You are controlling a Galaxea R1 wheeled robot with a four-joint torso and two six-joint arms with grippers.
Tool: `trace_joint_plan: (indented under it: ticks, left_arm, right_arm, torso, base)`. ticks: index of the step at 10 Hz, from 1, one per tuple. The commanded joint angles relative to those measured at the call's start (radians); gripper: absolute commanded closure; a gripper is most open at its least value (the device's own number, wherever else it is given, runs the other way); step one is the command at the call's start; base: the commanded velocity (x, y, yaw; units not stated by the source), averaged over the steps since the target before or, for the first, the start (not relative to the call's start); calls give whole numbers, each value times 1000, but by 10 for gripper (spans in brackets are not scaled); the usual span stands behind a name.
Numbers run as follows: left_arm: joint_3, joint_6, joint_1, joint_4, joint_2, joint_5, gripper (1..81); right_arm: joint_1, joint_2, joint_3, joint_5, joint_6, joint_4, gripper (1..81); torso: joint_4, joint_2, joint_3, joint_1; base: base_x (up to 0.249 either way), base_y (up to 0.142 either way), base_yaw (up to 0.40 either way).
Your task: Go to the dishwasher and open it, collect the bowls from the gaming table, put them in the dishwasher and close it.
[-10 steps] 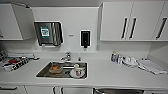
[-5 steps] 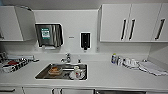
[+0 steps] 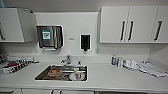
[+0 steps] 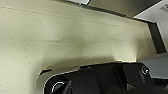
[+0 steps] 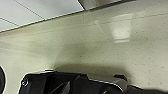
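Approach step — I face the white kitchen counter [image 3: 112, 77] and its steel inset sink [image 3: 42, 76]; dishwasher in view, bowls uncollected. Fingers' state: cannot tell. Next I need the steel-grey front reached.

Pale speckled floor [image 4: 75, 37] meets a dark baseboard [image 4: 156, 37].

steel sink [image 3: 42, 75] with dishes in white counter [image 3: 112, 77]; towel dispenser [image 3: 49, 36] above.
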Motion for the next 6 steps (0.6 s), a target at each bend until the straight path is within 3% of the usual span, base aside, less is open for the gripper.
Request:
trace_joint_plan:
  ticks: [1,3,6]
  left_arm:
    - [15,-3,-70,-6,-24,43,10]
    - [5,-2,-72,-3,-4,25,10]
    - [-58,0,-72,2,39,23,10]
  right_arm:
    - [98,-78,63,-39,19,12,10]
    - [124,-130,137,-37,21,12,10]
    - [228,-250,337,-45,44,30,10]
  torso:
    - [0,1,0,0]
    - [0,0,0,0]
    - [0,-1,0,0]
  base:
    - [0,0,0]
    - [0,0,0]
    - [0,0,0]
